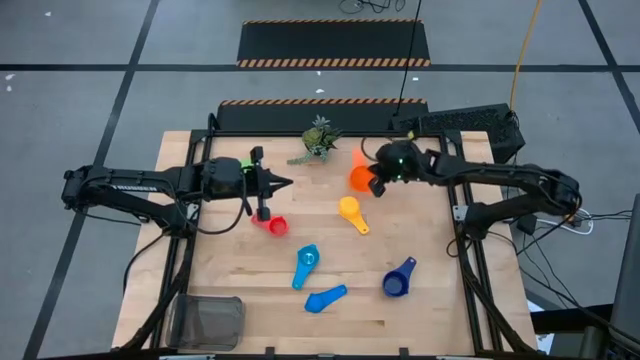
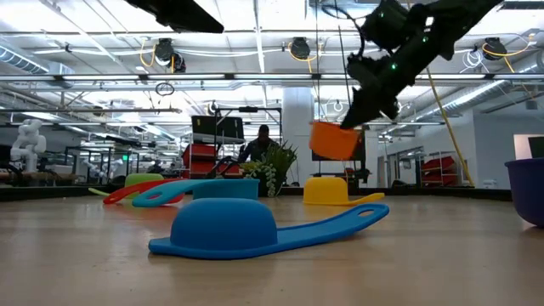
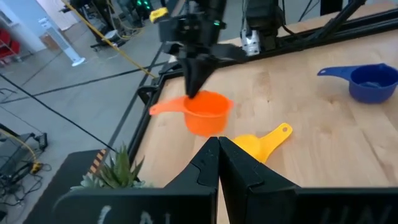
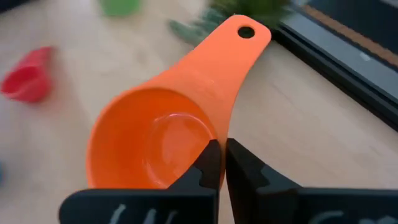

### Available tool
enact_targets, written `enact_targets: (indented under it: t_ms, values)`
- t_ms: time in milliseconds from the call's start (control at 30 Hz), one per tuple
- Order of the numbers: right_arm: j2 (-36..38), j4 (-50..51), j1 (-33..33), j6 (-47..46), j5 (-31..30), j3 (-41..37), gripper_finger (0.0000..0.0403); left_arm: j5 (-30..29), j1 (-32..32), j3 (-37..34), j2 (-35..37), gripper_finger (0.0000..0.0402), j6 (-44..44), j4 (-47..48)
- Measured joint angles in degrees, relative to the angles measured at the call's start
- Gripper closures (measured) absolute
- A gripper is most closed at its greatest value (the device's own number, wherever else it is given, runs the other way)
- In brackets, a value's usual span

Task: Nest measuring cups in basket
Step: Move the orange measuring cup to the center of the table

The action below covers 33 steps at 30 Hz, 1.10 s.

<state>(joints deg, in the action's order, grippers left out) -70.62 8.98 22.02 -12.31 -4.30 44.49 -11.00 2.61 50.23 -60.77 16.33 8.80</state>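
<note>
My right gripper (image 1: 376, 186) is shut on the orange cup (image 1: 359, 176), which it carries above the far middle of the table. My left gripper (image 1: 288, 183) hovers shut to the left of it and touches nothing. On the wood lie the red cup (image 1: 275, 225), the yellow cup (image 1: 350, 212), the light blue cup (image 1: 307, 263), the blue cup (image 1: 325, 298) and the dark blue cup (image 1: 398, 280). The green cup (image 2: 144, 180) shows behind the others in the low view. The mesh basket (image 1: 210, 321) stands at the near left corner. My right gripper pinches the orange cup's rim (image 4: 210, 138) where the handle starts, one finger inside the bowl and one outside. The fingers come slanting down from the table's right. The cup (image 2: 334, 140) is lifted clear of the table, its mouth up and its handle (image 4: 239, 46) pointing away from the gripper.
A small green leafy plant (image 1: 318, 140) stands at the far edge, close behind the orange cup. Black frame bars (image 1: 463, 262) run along the table's left and right sides. Bare wood lies between the cups and the basket.
</note>
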Motion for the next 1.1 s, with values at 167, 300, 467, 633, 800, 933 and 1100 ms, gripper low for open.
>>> enact_targets:
  t_ms: [167,300,467,633,800,933,1100]
  values:
    - [0.0,-1.1,-5.7,1.0,0.1,3.3,0.0402,-0.2,0.1,0.0,0.0,0.0394,0.0,-1.9]
    - [-0.3,-1.1,-10.8,1.2,0.0,5.1,0.0403,-0.4,0.8,0.0,0.0,0.0394,-1.0,-2.1]
    - [-3.0,-1.0,-15.8,5.0,0.1,7.2,0.0403,-0.7,2.1,0.0,0.0,0.0394,-1.9,0.1]
    - [-8.0,-0.7,-17.8,4.2,0.1,10.1,0.0403,-0.7,3.3,0.0,0.0,0.0394,-2.9,4.0]
    - [-15.1,0.9,-18.0,4.0,1.6,14.7,0.0403,-0.7,4.1,0.0,0.0,0.0394,-3.5,7.4]
    - [-21.6,5.1,-18.5,4.7,1.6,19.8,0.0403,-0.7,4.5,0.0,0.0,0.0394,-3.5,8.4]
    - [-27.1,10.1,-18.4,5.9,1.6,24.1,0.0403,-0.7,4.5,0.0,0.0,0.0394,-3.8,9.4]
